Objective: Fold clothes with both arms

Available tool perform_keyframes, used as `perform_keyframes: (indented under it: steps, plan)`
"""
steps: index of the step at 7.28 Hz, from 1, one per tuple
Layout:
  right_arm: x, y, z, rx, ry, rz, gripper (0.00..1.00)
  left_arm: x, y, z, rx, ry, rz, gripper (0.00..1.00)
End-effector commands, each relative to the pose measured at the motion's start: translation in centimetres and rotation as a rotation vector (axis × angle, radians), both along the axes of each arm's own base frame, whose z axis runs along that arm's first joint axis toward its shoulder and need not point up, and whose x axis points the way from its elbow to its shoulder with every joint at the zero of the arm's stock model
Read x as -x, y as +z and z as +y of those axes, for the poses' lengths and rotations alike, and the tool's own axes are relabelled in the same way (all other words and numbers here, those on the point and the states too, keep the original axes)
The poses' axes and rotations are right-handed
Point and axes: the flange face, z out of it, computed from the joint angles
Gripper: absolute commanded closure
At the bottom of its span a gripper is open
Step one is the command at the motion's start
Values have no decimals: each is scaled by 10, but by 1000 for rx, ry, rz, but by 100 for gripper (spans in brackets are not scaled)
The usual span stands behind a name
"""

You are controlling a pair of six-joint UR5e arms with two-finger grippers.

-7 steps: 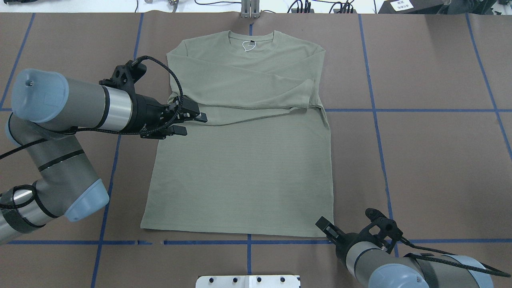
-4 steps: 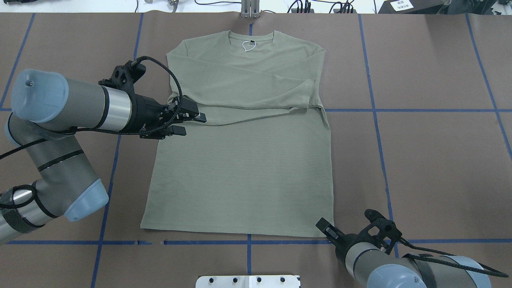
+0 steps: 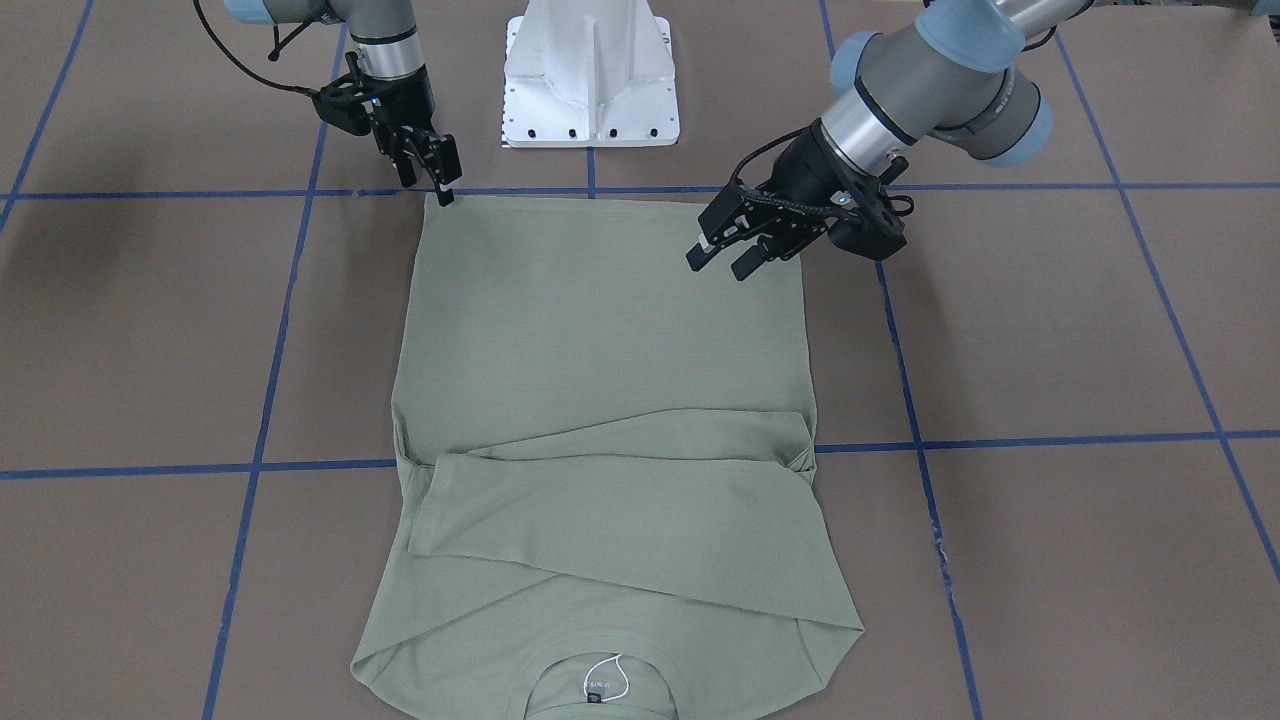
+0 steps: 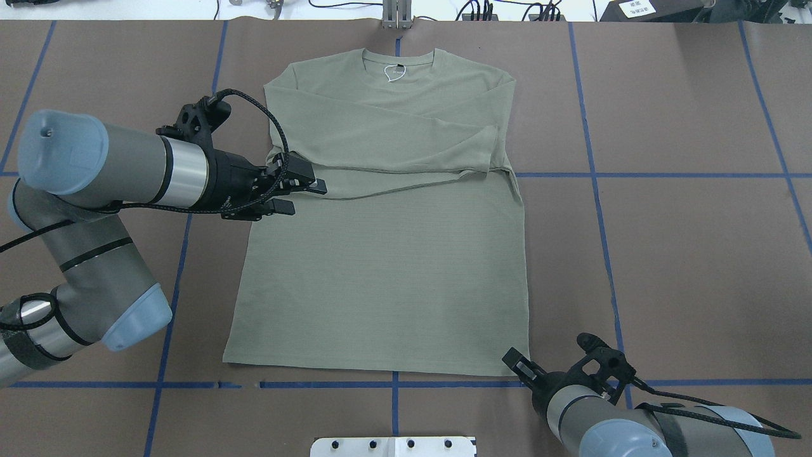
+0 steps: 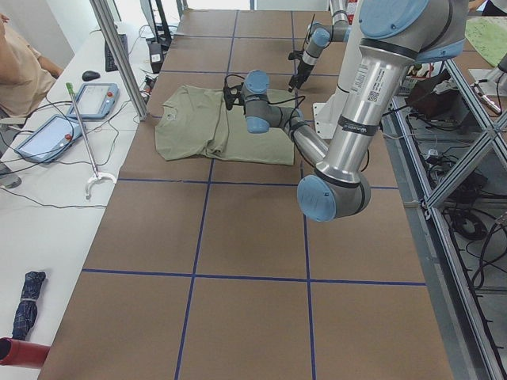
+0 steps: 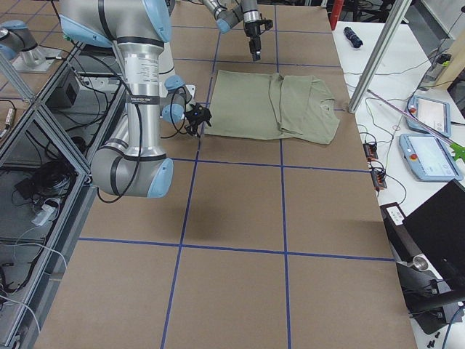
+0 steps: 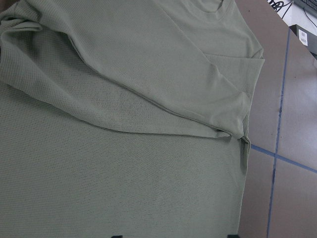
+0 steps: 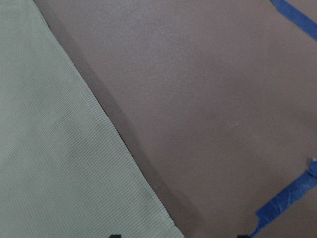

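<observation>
The pale green long-sleeved shirt lies flat on the brown table, neck at the far edge, both sleeves folded across the chest. My left gripper hangs open well above the shirt's left side edge at sleeve height, with nothing between its fingers. My right gripper is open and points down at the near right hem corner. In the right wrist view that corner of the shirt lies between the spread fingertips. The left wrist view shows the shirt's folded sleeves and body, and some of the taped table.
The white pedestal base stands at the table's near edge behind the hem. Blue tape lines grid the table. Cables and a clamp sit at the far edge. A side desk with tablets and a seated person flank the table.
Almost nothing has changed. The right arm's wrist has edged slightly by the hem corner. The left arm and the shirt stay still.
</observation>
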Motion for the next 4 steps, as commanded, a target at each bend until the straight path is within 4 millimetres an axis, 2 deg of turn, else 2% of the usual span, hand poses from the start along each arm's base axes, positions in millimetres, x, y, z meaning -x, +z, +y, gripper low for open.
perform_keyframes:
  steps: [1,3,4]
  plan:
    - [0,0,0,0,0,0,57,2,0,0,-2,-1,1,24]
    - [0,0,-1,-1,0,-1,100,2,-1,1,-5,0,2,24]
    - [-1,-1,-2,0,1,-4,100,2,-1,1,-5,0,2,24]
